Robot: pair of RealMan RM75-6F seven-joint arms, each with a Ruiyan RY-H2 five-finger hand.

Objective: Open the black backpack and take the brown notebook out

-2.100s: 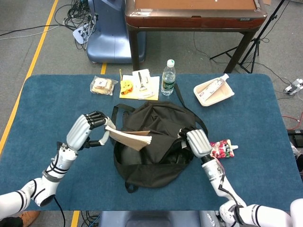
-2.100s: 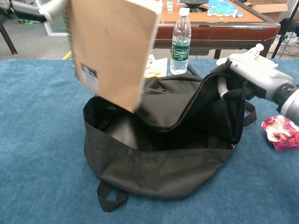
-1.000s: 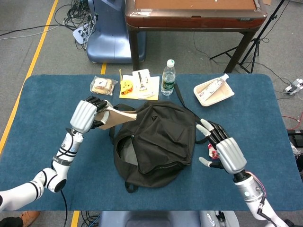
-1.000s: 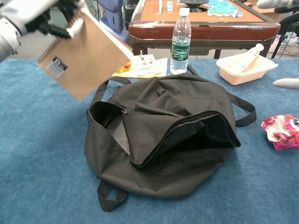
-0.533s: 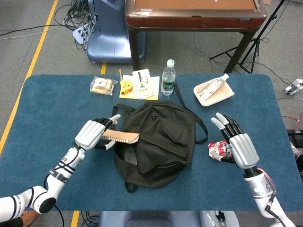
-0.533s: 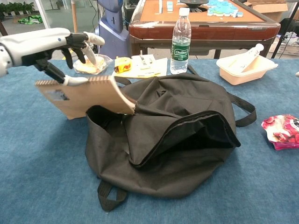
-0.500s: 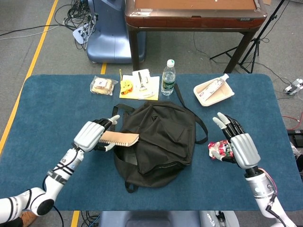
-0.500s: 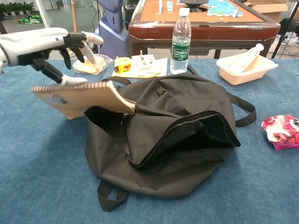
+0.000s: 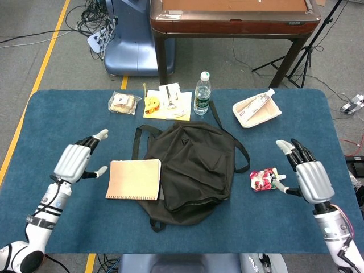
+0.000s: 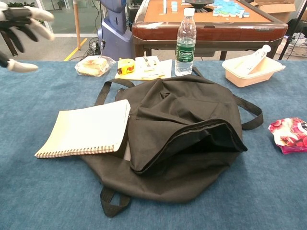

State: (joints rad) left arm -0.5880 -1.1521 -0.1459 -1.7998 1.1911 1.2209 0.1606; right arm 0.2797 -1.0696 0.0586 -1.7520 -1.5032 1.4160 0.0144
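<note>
One water bottle (image 10: 185, 42) (green "Cestbon" label)

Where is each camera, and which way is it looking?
Head view: up high, looking down on the whole table; shows the left hand and right hand, both holding nothing.
Chest view: low by the table's near edge, facing across it; only the left hand's fingers show.
Both see the black backpack, brown notebook and water bottle.

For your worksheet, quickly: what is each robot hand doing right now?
Left hand: open, fingers spread, holding nothing, beside the brown notebook.
Right hand: open, holding nothing.
</note>
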